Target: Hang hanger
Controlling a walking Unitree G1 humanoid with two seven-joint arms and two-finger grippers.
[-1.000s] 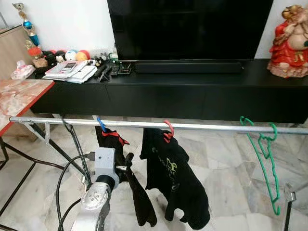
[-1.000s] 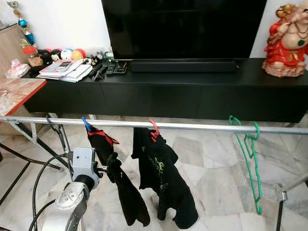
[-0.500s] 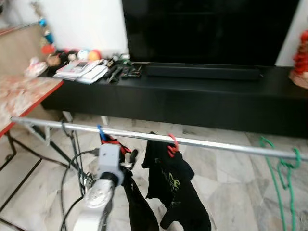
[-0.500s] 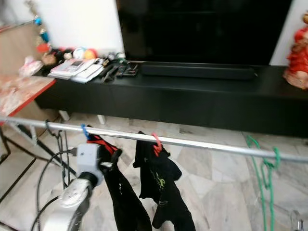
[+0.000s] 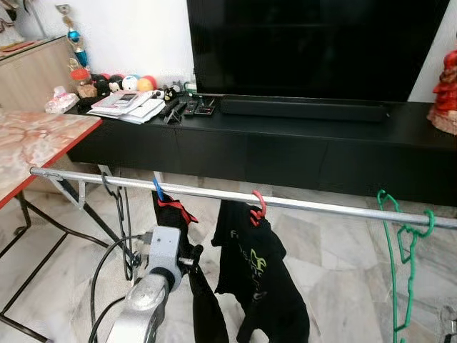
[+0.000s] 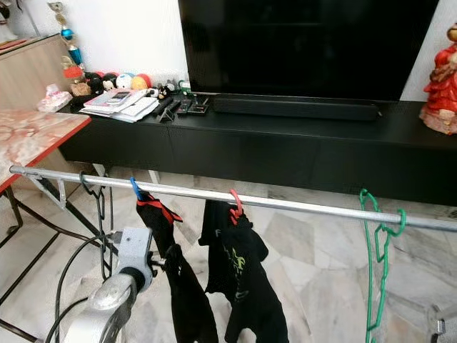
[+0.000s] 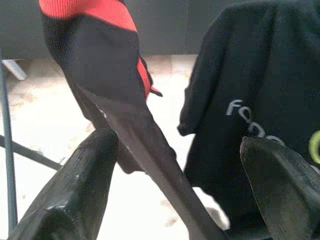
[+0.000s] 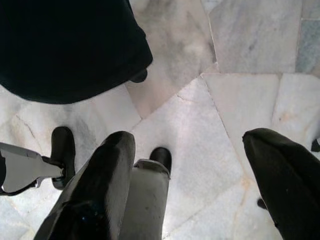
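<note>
So the left pincer [image 7: 170, 165] sits wide open with nothing gripped. In its wrist view the two black fingers [image 7: 75, 190] are spread far apart, and the long black garment with red trim [image 7: 107, 85] dangles right between them, not pinched as far as I can tell. That garment hangs from a small blue plastic hook [image 5: 157, 190] on the silver metal rail [image 5: 321, 207], up above the pincer. Just beyond the pincer's far finger hangs the black t-shirt with a green-and-white print [image 5: 257, 271], clipped on a red plastic hook [image 5: 257, 206].

The actual task item, I'd guess, is the thin green plastic hanger [image 5: 403, 279]. It's already hooked over the rail, well apart from the left pincer, way out toward the robot's right end of the rail. The right pincer [image 8: 190, 175] hangs low with its fingers spread, pointing at the marble floor [image 8: 240, 65], holding nothing.

Handling-wise: that hanger looks super light and skinny, stiff-ish but springy, and probably slick plastic. It'll swing and twist the second you nudge it. I'd grab it on the straight side bar just under the hook neck, where it's thickest, not the flimsy lower loop. Squeeze gently, because thin plastic like that can snap or pop sideways out of smooth fingers.
</note>
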